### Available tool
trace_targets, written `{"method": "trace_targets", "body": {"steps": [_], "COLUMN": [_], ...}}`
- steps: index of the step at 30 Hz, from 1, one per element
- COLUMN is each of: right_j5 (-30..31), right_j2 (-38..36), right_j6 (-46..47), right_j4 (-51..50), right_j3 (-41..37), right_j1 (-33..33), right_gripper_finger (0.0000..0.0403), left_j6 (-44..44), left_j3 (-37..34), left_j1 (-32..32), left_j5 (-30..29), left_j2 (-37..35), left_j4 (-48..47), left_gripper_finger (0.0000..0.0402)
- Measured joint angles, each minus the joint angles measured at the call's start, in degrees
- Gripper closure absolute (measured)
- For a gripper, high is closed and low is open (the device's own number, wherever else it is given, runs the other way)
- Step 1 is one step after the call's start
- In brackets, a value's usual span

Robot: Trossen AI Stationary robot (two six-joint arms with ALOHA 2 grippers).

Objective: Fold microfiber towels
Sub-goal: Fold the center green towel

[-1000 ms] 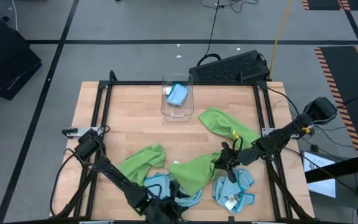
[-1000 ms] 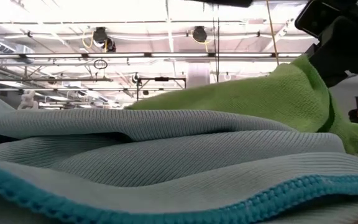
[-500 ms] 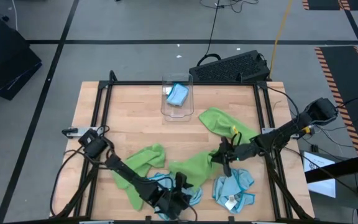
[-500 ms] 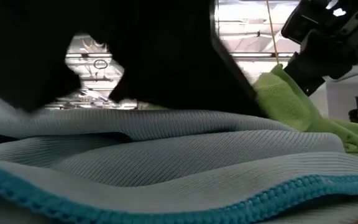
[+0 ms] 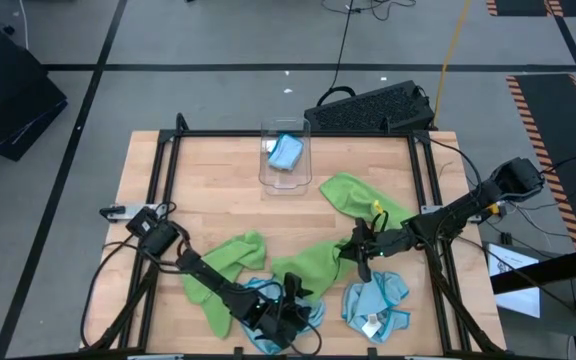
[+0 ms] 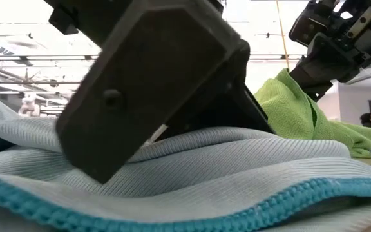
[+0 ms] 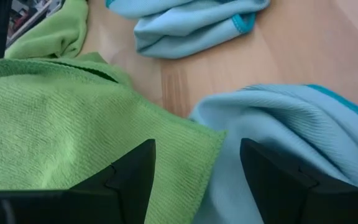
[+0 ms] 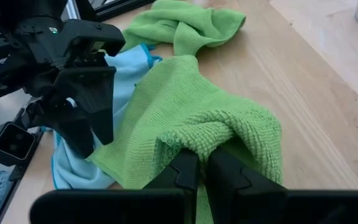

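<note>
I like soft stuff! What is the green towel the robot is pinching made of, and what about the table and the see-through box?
Green towel: soft, fuzzy cloth, probably microfiber; tiny loops show and it bunches up. Table: looks like light wood with visible planks and a smooth finish. See-through box: likely clear, hard plastic; a blue cloth shows through it.

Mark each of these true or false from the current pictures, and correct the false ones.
1. The right pincer is shut on the green towel. True.
2. The clear bin holds a green towel. False: it holds a light blue one.
3. The left pincer is open above green and blue cloth. True.
4. The left pincer grips a blue towel. False: its fingers stand apart, holding nothing.
</note>
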Motion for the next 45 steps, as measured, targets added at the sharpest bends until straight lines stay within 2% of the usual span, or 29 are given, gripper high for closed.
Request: {"method": "trace_targets", "body": {"steps": [5, 9, 13, 19, 23, 28, 32, 36, 40, 45], "right_j5": [-0.02, -0.02, -0.02, -0.02, 0.02, 0.04, 1.71, 6.01, 7.67, 15.71], "right_j2": [0.00, 0.00, 0.00, 0.00, 0.00, 0.02, 0.02, 0.02, 0.02, 0.02], "right_j6": [0.02, 0.02, 0.02, -0.08, -1.68, -2.64, -6.40, -4.98, -0.30, 3.52], "right_j4": [0.06, 0.06, 0.03, -0.24, -1.58, -2.09, -2.55, -4.54, -5.90, -6.88], "right_j3": [0.00, -0.01, -0.02, -0.02, 0.00, -0.02, -0.02, -0.02, -0.03, -0.06], "right_j1": [0.00, 0.00, 0.00, 0.00, 0.00, 0.04, 0.14, 0.23, 1.60, 6.10], "right_gripper_finger": [0.0387, 0.0387, 0.0387, 0.0387, 0.0387, 0.0386, 0.0369, 0.0322, 0.0262, 0.0211], "left_j6": [-0.09, -0.30, -0.55, -1.36, -3.60, -4.79, -9.32, -16.22, -27.22, -44.31], "left_j3": [0.00, 0.00, 0.00, 0.00, 0.00, 0.04, 0.02, 0.03, 0.04, 0.00], "left_j1": [0.96, 2.17, 2.47, 2.09, 2.35, 2.61, 3.19, 3.98, 4.37, 5.34], "left_j5": [-0.02, 2.93, 3.52, 3.25, 2.26, -3.14, -11.13, -20.75, -28.65, -31.43], "left_j2": [0.00, 0.00, 0.00, 0.00, -0.88, -5.04, -8.92, -13.02, -15.55, -16.49], "left_j4": [0.28, 0.30, 0.29, 4.25, 5.20, 3.05, -5.48, -15.42, -24.69, -38.03], "left_gripper_finger": [0.0170, 0.0200, 0.0257, 0.0379, 0.0392, 0.0398, 0.0399, 0.0400, 0.0400, 0.0400]}}
